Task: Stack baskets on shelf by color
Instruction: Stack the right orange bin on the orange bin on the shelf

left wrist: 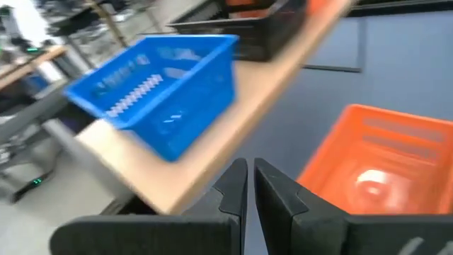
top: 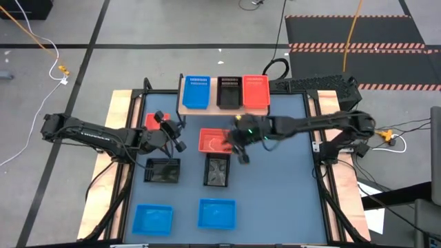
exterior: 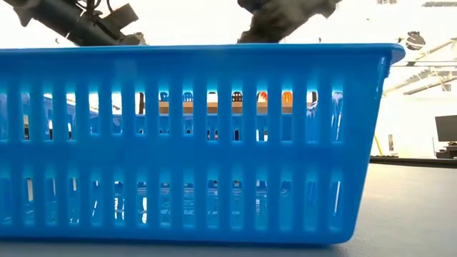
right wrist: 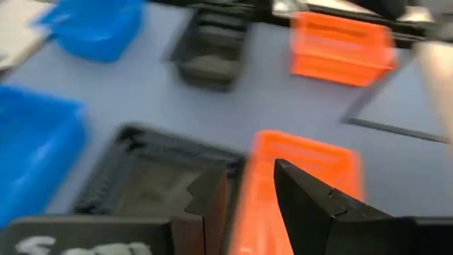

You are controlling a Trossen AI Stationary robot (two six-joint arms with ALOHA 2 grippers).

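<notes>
baskets sit in two groups. on the low light-wood shelf (top: 224, 108) at the far edge of the blue-grey tabletop (top: 275, 193) stand three perforated plastic bins side by side: a blue shelf basket (top: 196, 91), a black shelf basket (top: 229, 92) and a red shelf basket (top: 255, 91).

the rest lie on the tabletop: a red basket at mid-table (top: 213, 141), a second red basket (top: 154, 122) partly hidden behind the left arm, a black basket (top: 162, 171) on the left, another black basket (top: 218, 170) just below the mid-table red one, and two blue baskets along the near edge, the left near blue basket (top: 152, 219) and the right near blue basket (top: 217, 213). one blue bin fills the low view.

the left gripper (top: 178, 141) hovers between the hidden red basket and the mid-table red one; in its wrist view the two dark fingers (left wrist: 230, 191) are almost closed, a thin slit between them, holding nothing.

the right gripper (top: 241, 153) is at the right end of the mid-table red basket. its wrist view shows the fingers (right wrist: 311, 198) apart and straddling that basket's orange-red wall (right wrist: 258, 191), clamped on it.
</notes>
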